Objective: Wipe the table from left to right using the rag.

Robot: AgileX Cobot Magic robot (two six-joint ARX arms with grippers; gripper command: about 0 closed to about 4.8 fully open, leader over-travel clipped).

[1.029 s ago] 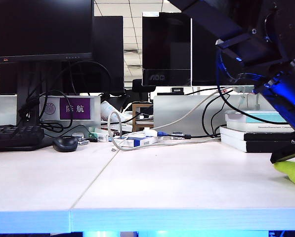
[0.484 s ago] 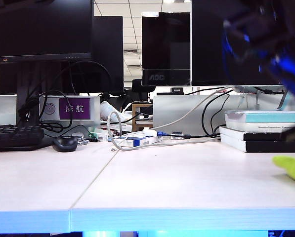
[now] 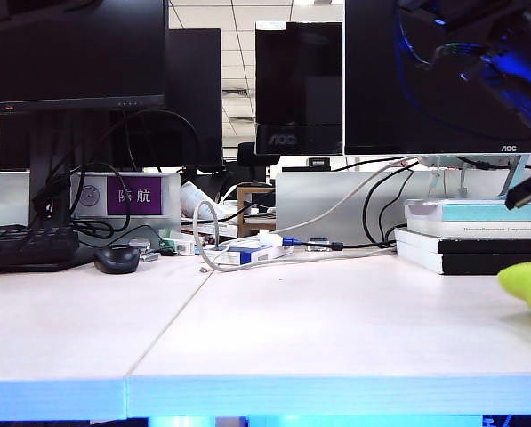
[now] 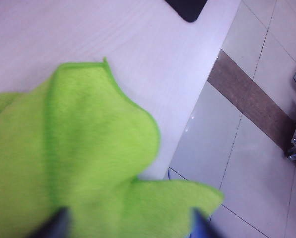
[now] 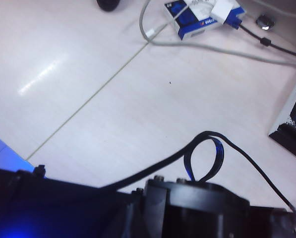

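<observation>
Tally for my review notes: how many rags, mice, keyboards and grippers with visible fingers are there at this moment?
Rag: 1, at the right end of the table
Mouse: 1
Keyboard: 1
Grippers with fingers showing: 1, the left gripper, jaws apart over the rag; the right gripper's fingers are out of view
Total: 4

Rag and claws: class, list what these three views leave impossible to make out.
- Rag: exterior view, cut off by the right edge; full extent unknown.
- Left claw: left wrist view, only two blurred fingertips at the frame edge; grip on the rag unclear.
- Right claw: right wrist view, hidden behind its own dark housing.
- Table: its right end lies outside the exterior view.
</observation>
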